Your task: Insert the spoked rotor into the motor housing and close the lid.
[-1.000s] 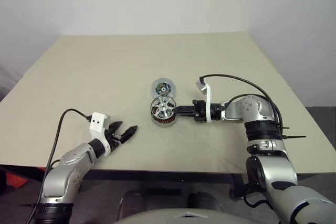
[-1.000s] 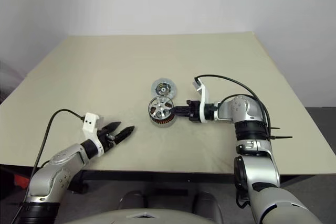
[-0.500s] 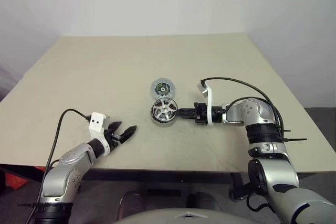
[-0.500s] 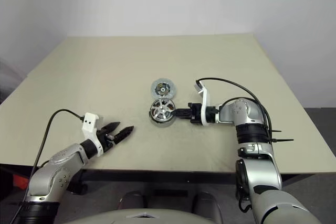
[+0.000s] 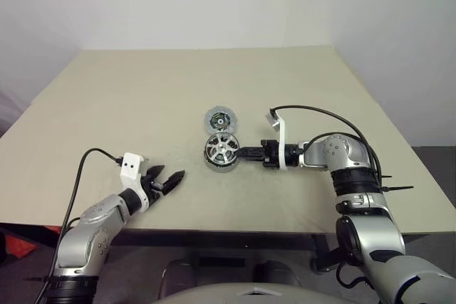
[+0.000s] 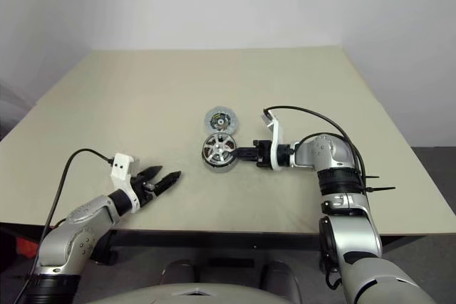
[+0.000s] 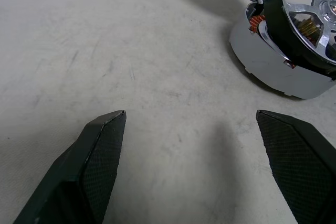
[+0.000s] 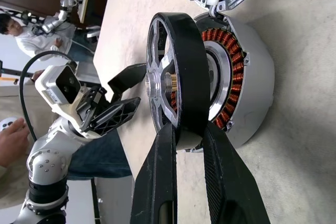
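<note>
- Head views: the right hand (image 5: 244,152) reaches in level from the right, its fingers nearly together on the rim of the spoked rotor (image 5: 221,149). The rotor sits on top of the motor housing (image 5: 220,161) at the middle of the tabletop (image 5: 128,105). The lid (image 5: 220,119) lies flat just behind the housing, inner face up.
- The left hand (image 5: 171,180) hovers near the tabletop's front edge, well apart from the parts, spread wide and holding nothing.
- Left wrist view: its two fingers (image 7: 100,156) stand far apart over bare tabletop; the housing, rotor and lid are cut off at the frame's edge.
- Right wrist view: the fingers (image 8: 160,177) pinch the rotor's dark rim. The rotor is tilted, not fully seated; copper windings (image 8: 223,45) show in the gap. A person (image 8: 23,30) sits beyond the tabletop, small and hard to make out.
</note>
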Controlling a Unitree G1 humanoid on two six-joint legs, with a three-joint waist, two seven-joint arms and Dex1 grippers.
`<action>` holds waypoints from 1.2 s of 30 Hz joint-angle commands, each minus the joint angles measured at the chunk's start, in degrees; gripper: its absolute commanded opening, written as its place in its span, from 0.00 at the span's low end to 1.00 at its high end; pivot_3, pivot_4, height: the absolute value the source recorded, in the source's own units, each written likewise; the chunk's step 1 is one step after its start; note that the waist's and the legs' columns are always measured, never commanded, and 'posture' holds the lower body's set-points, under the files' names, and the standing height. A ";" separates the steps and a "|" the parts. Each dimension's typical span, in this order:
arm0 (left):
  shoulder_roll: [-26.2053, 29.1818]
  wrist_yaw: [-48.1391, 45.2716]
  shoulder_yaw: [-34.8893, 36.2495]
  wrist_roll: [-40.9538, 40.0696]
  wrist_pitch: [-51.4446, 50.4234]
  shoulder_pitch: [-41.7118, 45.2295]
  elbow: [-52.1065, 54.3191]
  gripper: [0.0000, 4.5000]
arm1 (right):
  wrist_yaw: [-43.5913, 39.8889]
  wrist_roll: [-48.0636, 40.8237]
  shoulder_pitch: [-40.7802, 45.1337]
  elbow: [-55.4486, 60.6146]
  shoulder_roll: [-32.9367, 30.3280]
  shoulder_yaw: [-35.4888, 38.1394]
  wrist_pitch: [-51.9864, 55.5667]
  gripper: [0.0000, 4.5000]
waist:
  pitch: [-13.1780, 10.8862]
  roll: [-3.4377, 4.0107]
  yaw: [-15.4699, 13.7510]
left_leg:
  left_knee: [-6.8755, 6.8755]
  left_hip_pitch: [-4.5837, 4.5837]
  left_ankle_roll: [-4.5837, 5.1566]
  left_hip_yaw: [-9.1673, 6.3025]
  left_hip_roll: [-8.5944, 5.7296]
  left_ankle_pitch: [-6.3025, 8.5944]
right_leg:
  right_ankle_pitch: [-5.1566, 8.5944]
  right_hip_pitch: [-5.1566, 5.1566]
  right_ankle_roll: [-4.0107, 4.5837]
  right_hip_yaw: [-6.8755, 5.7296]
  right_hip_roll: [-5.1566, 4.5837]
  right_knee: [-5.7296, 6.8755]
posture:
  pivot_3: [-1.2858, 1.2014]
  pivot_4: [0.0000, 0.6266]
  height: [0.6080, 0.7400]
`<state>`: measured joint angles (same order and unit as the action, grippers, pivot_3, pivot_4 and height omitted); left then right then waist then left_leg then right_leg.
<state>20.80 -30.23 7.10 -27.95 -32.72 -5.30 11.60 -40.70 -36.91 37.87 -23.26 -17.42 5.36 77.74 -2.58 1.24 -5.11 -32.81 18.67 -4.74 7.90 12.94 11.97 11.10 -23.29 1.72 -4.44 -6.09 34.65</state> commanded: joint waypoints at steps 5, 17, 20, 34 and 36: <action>0.21 0.71 0.69 0.30 -0.30 -0.63 -0.41 0.95 | -2.32 1.32 0.07 0.27 -1.18 -2.46 -3.60 0.09 | 0.04 -0.06 -0.02 | 0.00 0.00 0.01 0.00 0.00 0.01 | 0.00 0.00 0.00 0.00 0.00 0.00 | 0.52 0.00 1.00; 0.30 0.51 0.61 0.38 0.03 -0.80 -0.69 0.95 | -5.29 1.99 -0.02 -0.09 -1.86 -3.15 -6.04 0.37 | 0.09 -0.13 0.00 | 0.00 0.00 0.02 0.00 0.00 0.01 | 0.00 0.00 0.00 0.00 0.00 0.00 | 0.52 0.00 1.00; 0.28 0.52 0.56 0.39 0.08 -0.82 -0.73 0.95 | -5.60 1.93 -0.22 0.30 -1.76 -3.02 -6.47 0.44 | 0.16 -0.25 0.03 | 0.00 -0.02 0.04 0.00 0.01 0.02 | 0.00 0.01 0.00 0.00 0.00 0.02 | 0.52 0.00 1.00; 0.03 0.54 -0.03 0.29 -0.09 -0.55 -0.90 0.95 | -6.18 1.34 -0.17 -0.09 -0.55 0.52 -14.81 0.44 | 0.16 -0.25 0.33 | -0.02 -0.01 0.14 0.00 0.00 0.08 | 0.00 0.00 0.00 0.00 0.00 0.02 | 0.52 0.00 1.00; 0.02 0.48 -0.13 0.32 -0.10 -0.39 -1.03 0.95 | -6.74 1.54 -0.48 0.48 -0.59 0.38 -16.28 0.44 | 0.16 -0.25 0.40 | -0.02 -0.01 0.15 0.00 0.00 0.08 | 0.00 0.00 0.00 0.00 0.00 0.03 | 0.52 0.00 1.00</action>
<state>20.73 -29.87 7.08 -27.93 -32.29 -5.56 11.54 -46.52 -34.66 37.21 -24.25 -18.21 4.42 63.21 -2.42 0.99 -4.71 -32.84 18.66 -4.59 7.90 12.94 12.06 11.10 -23.28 1.72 -4.44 -6.09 34.68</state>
